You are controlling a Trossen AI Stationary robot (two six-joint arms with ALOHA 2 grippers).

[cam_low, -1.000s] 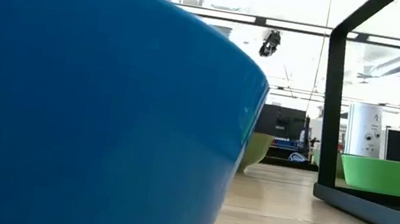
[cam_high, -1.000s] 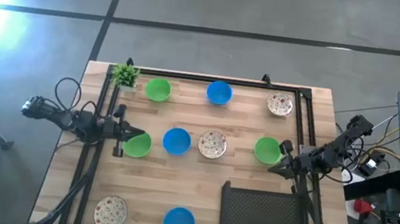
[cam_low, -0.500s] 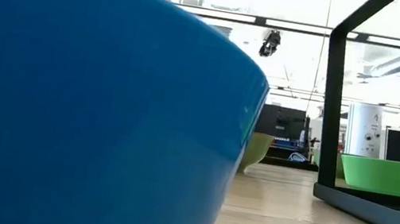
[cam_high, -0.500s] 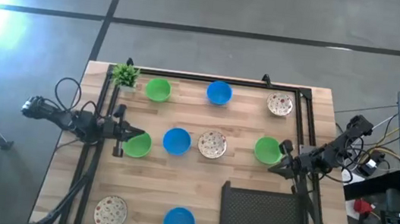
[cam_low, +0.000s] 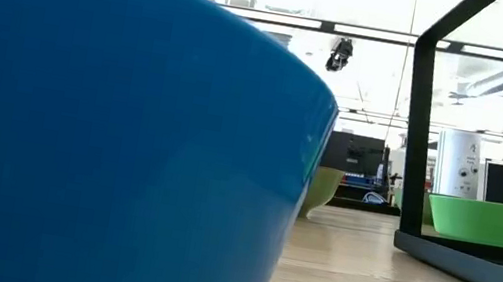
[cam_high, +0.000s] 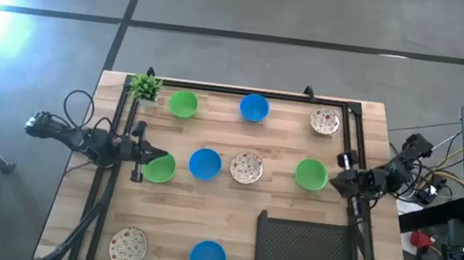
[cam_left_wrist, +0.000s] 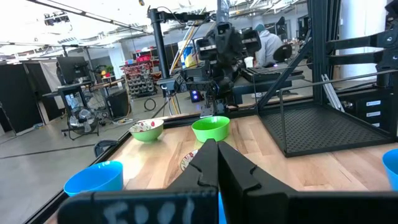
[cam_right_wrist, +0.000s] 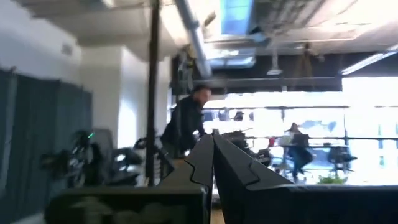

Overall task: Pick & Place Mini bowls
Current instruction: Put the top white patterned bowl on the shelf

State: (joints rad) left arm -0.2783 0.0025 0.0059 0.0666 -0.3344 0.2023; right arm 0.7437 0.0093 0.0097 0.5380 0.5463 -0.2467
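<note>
Several mini bowls stand upright on the wooden table (cam_high: 276, 206), in green, blue and speckled white. My left gripper (cam_high: 161, 155) is shut and level at the left edge, its tip over the left rim of a green bowl (cam_high: 158, 169). A blue bowl (cam_high: 205, 164) and a speckled bowl (cam_high: 246, 168) sit right of that one. My right gripper (cam_high: 335, 182) is shut, tipped upward, just right of another green bowl (cam_high: 310, 174). Its wrist view looks past the shut fingers (cam_right_wrist: 210, 138) into the room. A blue bowl (cam_low: 112, 129) fills the low view.
A small potted plant (cam_high: 144, 86) stands at the far left corner. A black mesh tray (cam_high: 301, 254) takes up the near right. A black frame (cam_high: 245, 92) runs along the far edge and both sides. People show in the room beyond the table.
My right gripper has tipped upward and risen a little, staying shut. Its tip has drawn back toward the table's right edge, away from the green bowl. No bowl has moved.
</note>
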